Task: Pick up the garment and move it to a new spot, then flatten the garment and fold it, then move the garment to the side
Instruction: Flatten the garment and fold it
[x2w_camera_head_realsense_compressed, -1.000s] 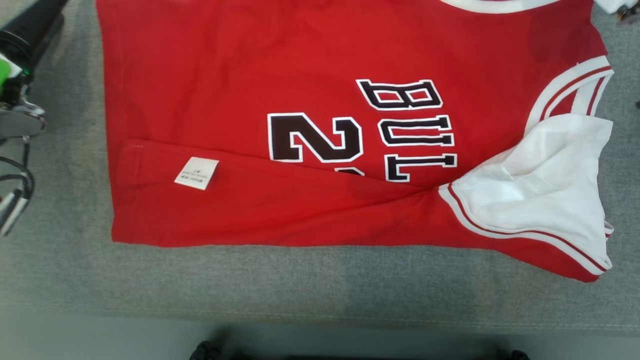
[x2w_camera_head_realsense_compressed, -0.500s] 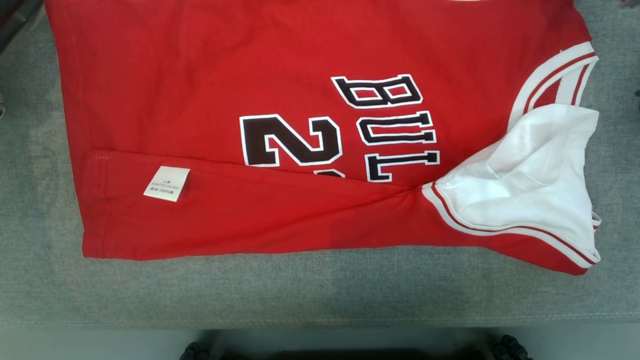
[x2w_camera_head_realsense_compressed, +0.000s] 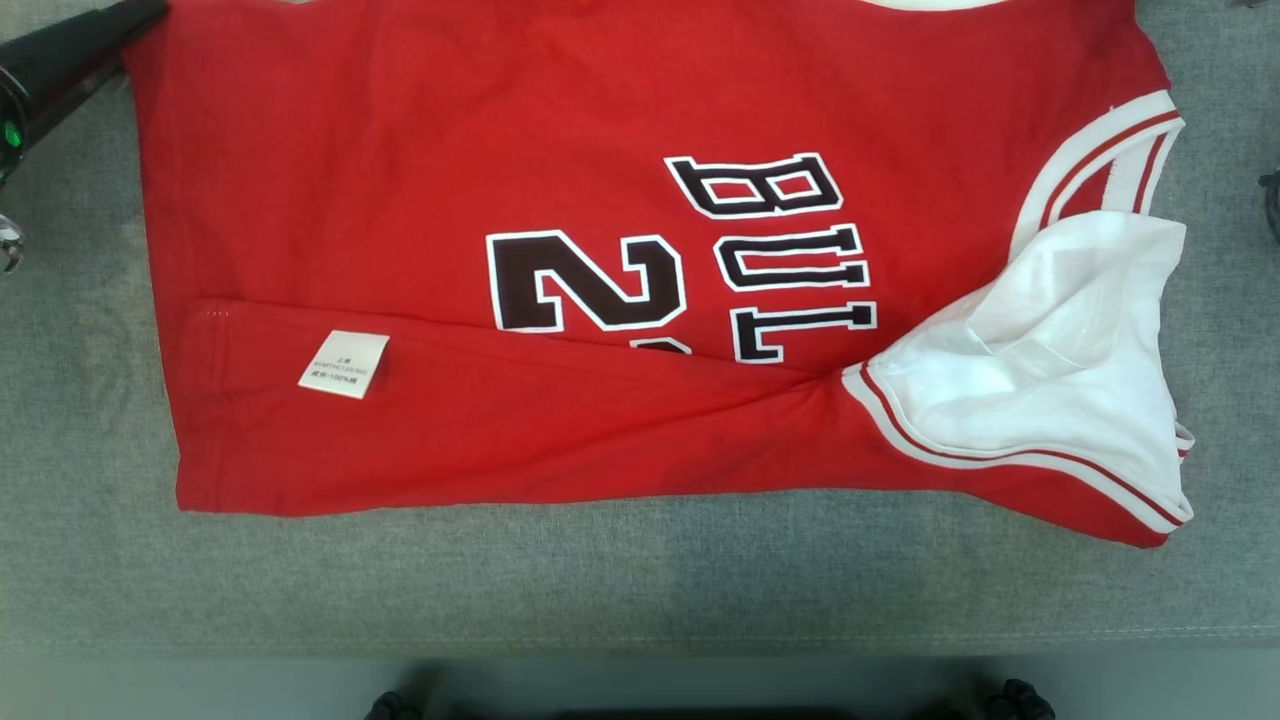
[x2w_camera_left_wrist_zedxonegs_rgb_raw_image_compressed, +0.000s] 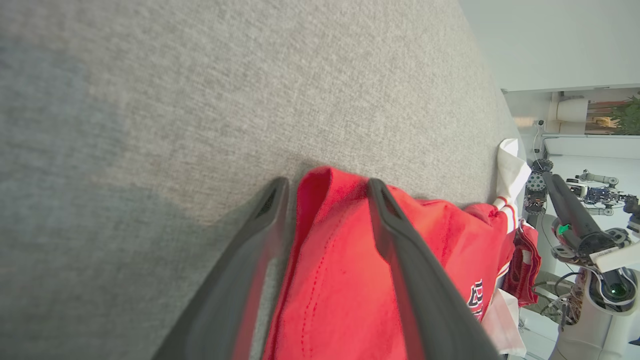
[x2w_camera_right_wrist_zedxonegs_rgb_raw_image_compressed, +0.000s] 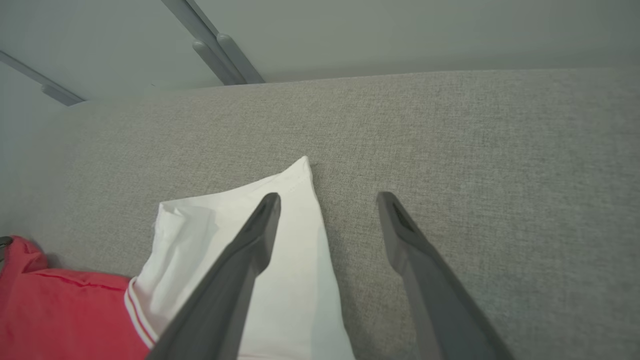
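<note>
Grey fabric worktop (x2w_camera_head_realsense_compressed: 600, 580), all the gear sits on it.

Red shirt (x2w_camera_head_realsense_compressed: 400, 150) lies flat across it, sideways to me: hem end toward my left, shoulder end toward my right. The long edge nearest me is folded over the front as a band, and the crease runs at a slant from hem to armhole.

White sleeve (x2w_camera_head_realsense_compressed: 1060, 370) with red-striped trim is spread open at the right end, resting partly on the red cloth and partly on the worktop.

Left arm (x2w_camera_head_realsense_compressed: 60, 60): dark, at the far hem corner, upper left in the head view.

Left hand (x2w_camera_left_wrist_zedxonegs_rgb_raw_image_compressed: 327, 187): fingers apart, not clamped. They straddle a bunched red hem corner. Cloth sits in the gap and a sliver of grey shows beside one finger. Tips are low at the worktop; contact unclear.

Right hand (x2w_camera_right_wrist_zedxonegs_rgb_raw_image_compressed: 327, 197): fingers apart, nothing gripped. One finger is over a white sleeve tip, the other over bare worktop. Can't tell whether it touches the cloth.

Black print (x2w_camera_head_realsense_compressed: 515, 285), outlined in white: "2" and "BUL", sideways to me. The folded band covers the rest.

White label (x2w_camera_head_realsense_compressed: 343, 364) lies on the band near the hem end. Text is too small to read.
</note>
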